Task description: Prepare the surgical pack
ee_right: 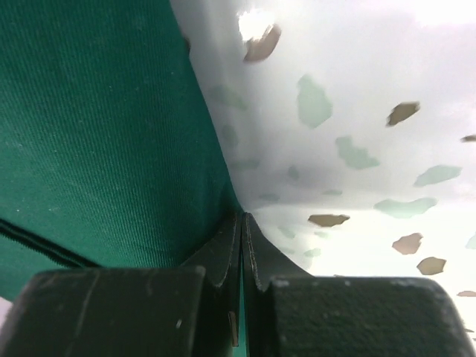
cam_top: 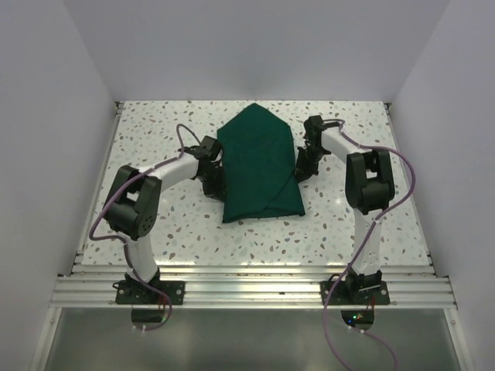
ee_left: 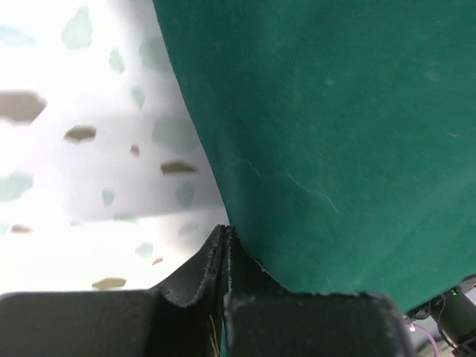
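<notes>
Pack [cam_top: 259,166] is lying on speckled tabletop [cam_top: 155,139], long axis and tip aiming at white back wall [cam_top: 255,46]; left tool [ee_left: 224,232], right tool [ee_right: 242,217] are pinching its sides.

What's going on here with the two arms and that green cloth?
Two robot arms are working on the surgical pack, a dark green drape folded into a bundle on the speckled table. The left gripper sits at the bundle's left edge and the right gripper at its right edge. Each is shut, apparently pinching a sliver of the fabric. The far end is folded to a point, and whatever is inside is hidden.
</notes>
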You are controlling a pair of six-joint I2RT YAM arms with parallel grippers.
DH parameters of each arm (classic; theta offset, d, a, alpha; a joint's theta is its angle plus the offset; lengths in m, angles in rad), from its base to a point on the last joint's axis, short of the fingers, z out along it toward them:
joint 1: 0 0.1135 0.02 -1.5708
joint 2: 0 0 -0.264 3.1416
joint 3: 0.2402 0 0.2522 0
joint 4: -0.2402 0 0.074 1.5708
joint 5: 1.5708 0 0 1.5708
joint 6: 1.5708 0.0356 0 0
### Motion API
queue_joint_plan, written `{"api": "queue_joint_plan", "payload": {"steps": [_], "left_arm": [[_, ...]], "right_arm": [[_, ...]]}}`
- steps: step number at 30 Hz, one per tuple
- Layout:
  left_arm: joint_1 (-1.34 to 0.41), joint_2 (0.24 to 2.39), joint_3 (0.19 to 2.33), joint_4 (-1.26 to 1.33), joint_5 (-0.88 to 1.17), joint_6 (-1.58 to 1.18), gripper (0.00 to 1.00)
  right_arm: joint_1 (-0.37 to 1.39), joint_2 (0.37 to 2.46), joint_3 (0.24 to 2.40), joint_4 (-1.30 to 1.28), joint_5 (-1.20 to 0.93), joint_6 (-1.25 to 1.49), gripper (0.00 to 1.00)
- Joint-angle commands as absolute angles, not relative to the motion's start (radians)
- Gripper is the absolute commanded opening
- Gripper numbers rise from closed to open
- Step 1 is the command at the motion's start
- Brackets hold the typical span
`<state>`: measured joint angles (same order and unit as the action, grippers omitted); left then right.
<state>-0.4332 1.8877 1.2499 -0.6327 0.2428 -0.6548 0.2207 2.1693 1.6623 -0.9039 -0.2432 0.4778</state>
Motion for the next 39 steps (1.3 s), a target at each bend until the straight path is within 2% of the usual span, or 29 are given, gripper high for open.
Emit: {"api": "queue_joint_plan", "payload": {"steps": [1, 7, 11, 15, 20, 21, 27, 39], "left_arm": [[-0.448, 1.783, 1.25, -0.619, 0.214, -0.693, 0.0], [-0.382, 1.749, 1.36, -0.75, 0.019, -0.641, 0.0], [-0.345, 1.779, 1.462, -0.697, 0.035, -0.589, 0.0], [-0.327, 1.851, 1.543, -0.563, 0.239, -0.558, 0.0], [-0.313, 1.992, 1.572, -0.339, 0.556, -0.54, 0.0], [-0.314, 2.011, 1.58, -0.325, 0.615, -0.535, 0.0], [-0.313, 2.074, 1.566, -0.19, 0.652, -0.551, 0.0], [-0.299, 2.246, 1.635, -0.279, 0.586, -0.531, 0.0]], "right_arm": [[0.249, 2.085, 1.647, -0.936, -0.333, 0.459, 0.0], [0.187, 2.098, 1.799, -1.035, -0.174, 0.407, 0.0], [0.181, 2.14, 2.014, -1.091, -0.132, 0.385, 0.0], [0.184, 2.149, 2.022, -0.927, -0.303, 0.38, 0.0], [0.187, 2.282, 1.974, -0.661, -0.852, 0.443, 0.0], [0.19, 2.29, 1.95, -0.603, -0.879, 0.481, 0.0], [0.219, 2.336, 1.94, -0.46, -0.913, 0.549, 0.0], [0.207, 2.523, 2.017, -0.688, -0.864, 0.394, 0.0]]}}
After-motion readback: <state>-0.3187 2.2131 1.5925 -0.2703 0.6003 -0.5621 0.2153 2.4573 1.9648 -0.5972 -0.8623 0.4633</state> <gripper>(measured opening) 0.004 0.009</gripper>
